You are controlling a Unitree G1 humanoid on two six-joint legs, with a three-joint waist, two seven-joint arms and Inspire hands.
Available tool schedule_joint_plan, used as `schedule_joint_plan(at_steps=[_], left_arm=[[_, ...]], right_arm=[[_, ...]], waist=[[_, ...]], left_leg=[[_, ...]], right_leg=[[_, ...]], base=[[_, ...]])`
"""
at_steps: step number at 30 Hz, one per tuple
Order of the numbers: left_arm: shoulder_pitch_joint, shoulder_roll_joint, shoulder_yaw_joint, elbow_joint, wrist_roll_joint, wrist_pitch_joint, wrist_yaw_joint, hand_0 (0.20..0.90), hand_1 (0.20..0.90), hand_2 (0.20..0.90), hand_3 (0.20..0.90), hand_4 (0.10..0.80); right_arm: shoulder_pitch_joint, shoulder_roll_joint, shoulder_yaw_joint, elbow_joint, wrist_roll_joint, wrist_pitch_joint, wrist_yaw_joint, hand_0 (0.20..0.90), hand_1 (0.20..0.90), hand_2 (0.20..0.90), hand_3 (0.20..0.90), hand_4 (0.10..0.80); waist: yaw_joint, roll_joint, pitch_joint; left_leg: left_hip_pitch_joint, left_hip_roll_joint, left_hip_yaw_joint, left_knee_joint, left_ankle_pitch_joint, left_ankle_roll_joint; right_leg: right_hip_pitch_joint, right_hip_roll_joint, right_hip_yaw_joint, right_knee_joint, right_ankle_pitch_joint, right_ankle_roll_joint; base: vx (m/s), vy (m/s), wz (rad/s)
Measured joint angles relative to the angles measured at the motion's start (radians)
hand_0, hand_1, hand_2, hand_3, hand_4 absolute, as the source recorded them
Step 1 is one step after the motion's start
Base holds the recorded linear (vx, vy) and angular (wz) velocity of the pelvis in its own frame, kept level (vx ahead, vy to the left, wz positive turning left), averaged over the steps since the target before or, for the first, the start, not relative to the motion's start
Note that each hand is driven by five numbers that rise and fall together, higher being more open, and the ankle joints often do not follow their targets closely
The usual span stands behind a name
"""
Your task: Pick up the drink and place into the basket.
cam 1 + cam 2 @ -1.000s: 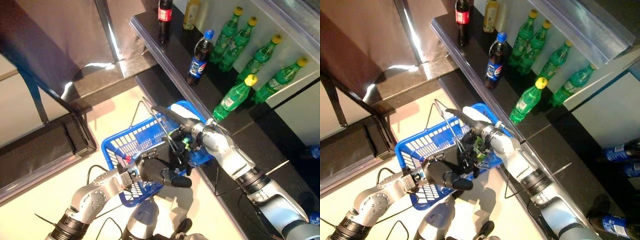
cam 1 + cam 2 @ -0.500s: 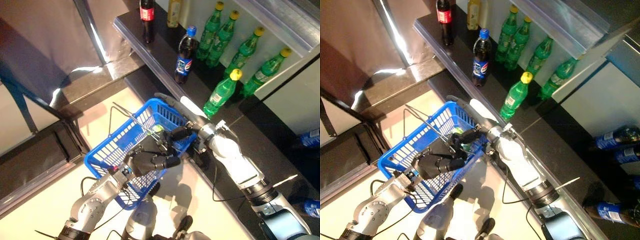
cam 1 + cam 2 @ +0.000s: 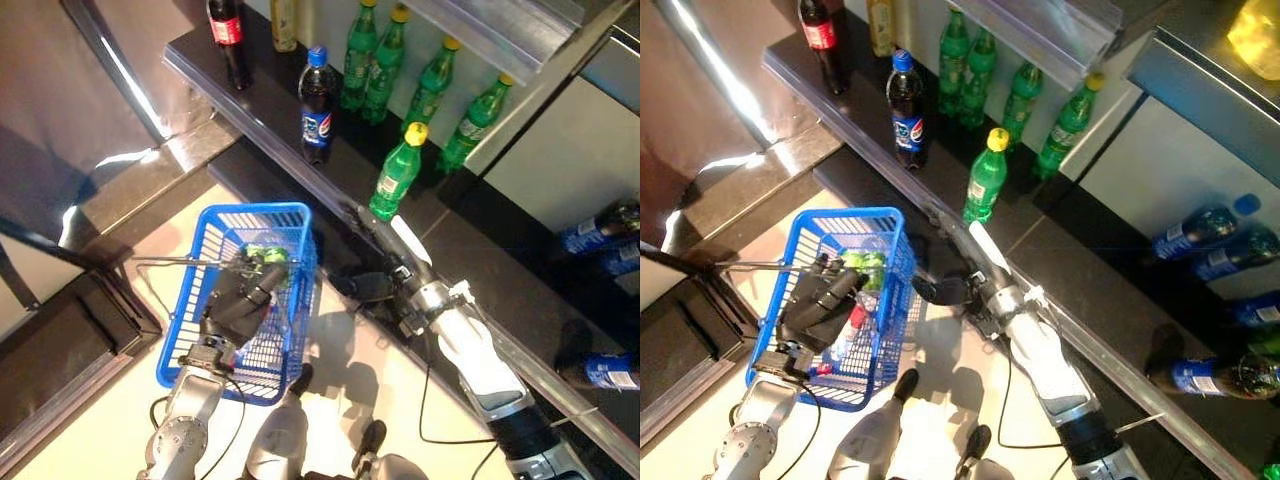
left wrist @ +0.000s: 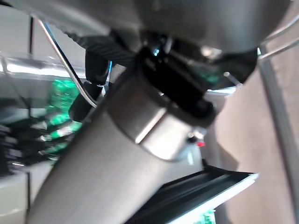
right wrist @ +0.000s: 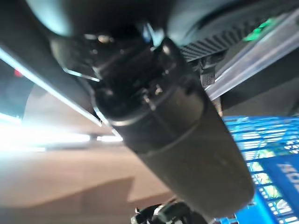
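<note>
Left hand point(image 3: 238, 305) curled around blue basket point(image 3: 290, 215) handle.

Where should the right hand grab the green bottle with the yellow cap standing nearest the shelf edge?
Probably round the body, below the neck, of the yellow-capped green plastic bottle. It stands upright at the black shelf's front edge, clear of the other bottles, so the right hand could come from the open front side, fingers wrapping sideways.

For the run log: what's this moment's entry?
drink: in basket | left hand: on basket handle | right hand: beside basket, empty
</note>
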Motion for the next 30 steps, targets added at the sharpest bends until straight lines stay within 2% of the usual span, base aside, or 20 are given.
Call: schedule_joint_plan(at_steps=[5,10,12,16,19,23,25,30], left_arm=[[0.004,-0.046,0.033,0.067,-0.021,-0.041,0.018,0.3,0.3,0.3,0.2,0.1],[0.033,-0.053,0.061,0.173,-0.019,-0.048,0.048,0.3,0.3,0.3,0.2,0.1],[0.042,-0.078,0.09,0.236,-0.019,-0.061,0.058,0.3,0.3,0.3,0.2,0.1],[0.041,-0.094,0.13,0.314,-0.021,-0.07,0.072,0.3,0.3,0.3,0.2,0.1],[0.029,-0.123,0.157,0.408,-0.02,-0.085,0.071,0.3,0.3,0.3,0.2,0.1],[0.017,-0.125,0.171,0.535,-0.019,-0.092,0.071,0.3,0.3,0.3,0.2,0.1],[0.011,-0.124,0.189,0.636,-0.016,-0.104,0.063,0.3,0.3,0.3,0.2,0.1],[-0.019,-0.119,0.216,0.794,0.02,-0.118,0.068,0.3,0.3,0.3,0.2,0.1]], right_arm=[[0.058,0.012,-0.017,0.014,0.012,-0.001,0.013,0.9,0.9,0.9,0.9,0.8],[0.115,0.045,-0.114,0.041,0.034,-0.012,0.03,0.9,0.9,0.9,0.9,0.8],[0.139,0.051,-0.144,0.06,0.05,-0.014,0.03,0.9,0.9,0.9,0.9,0.8],[0.187,0.063,-0.183,0.108,0.055,-0.021,0.027,0.9,0.9,0.9,0.9,0.8],[0.219,0.082,-0.192,0.219,0.059,-0.027,0.014,0.9,0.9,0.9,0.9,0.8],[0.235,0.11,-0.196,0.341,0.106,-0.018,-0.016,0.9,0.9,0.9,0.9,0.8],[0.244,0.154,-0.228,0.457,0.151,-0.037,-0.035,0.9,0.9,0.9,0.9,0.8],[0.266,0.159,-0.257,0.658,0.195,-0.027,-0.089,0.9,0.9,0.9,0.9,0.8]], waist=[[-0.031,-0.001,-0.001],[-0.067,-0.009,-0.006],[-0.088,-0.016,-0.014],[-0.116,-0.02,-0.018],[-0.145,-0.016,-0.05],[-0.165,-0.014,-0.103],[-0.193,-0.012,-0.148],[-0.229,-0.002,-0.197]], left_leg=[[0.001,0.003,0.007,0.0,-0.001,0.0],[0.012,0.012,0.038,-0.016,-0.002,0.0],[0.016,0.013,0.048,-0.019,-0.003,0.002],[0.023,0.016,0.055,-0.025,-0.003,0.002],[0.024,0.016,0.059,-0.027,-0.005,0.003],[0.03,0.02,0.085,-0.028,-0.014,0.004],[0.034,0.022,0.097,-0.029,-0.02,0.005],[0.045,0.025,0.108,-0.029,-0.023,0.005]], right_leg=[[-0.003,0.001,0.007,0.0,0.002,-0.002],[-0.014,0.003,0.035,0.0,0.007,-0.004],[-0.016,0.003,0.051,0.0,0.007,-0.004],[-0.018,0.004,0.057,0.0,0.007,-0.004],[-0.019,0.003,0.059,0.0,0.007,-0.004],[-0.027,0.003,0.086,0.0,0.006,-0.003],[-0.029,0.003,0.103,0.0,0.006,-0.004],[-0.026,0.004,0.115,0.0,0.005,-0.004]], base=[[-0.005,0.001,-0.03],[-0.012,0.003,-0.18],[-0.006,0.005,-0.15],[-0.013,0.008,-0.07],[-0.003,0.006,-0.01],[-0.01,0.021,-0.18],[-0.009,0.027,-0.21],[-0.014,0.023,-0.11]])
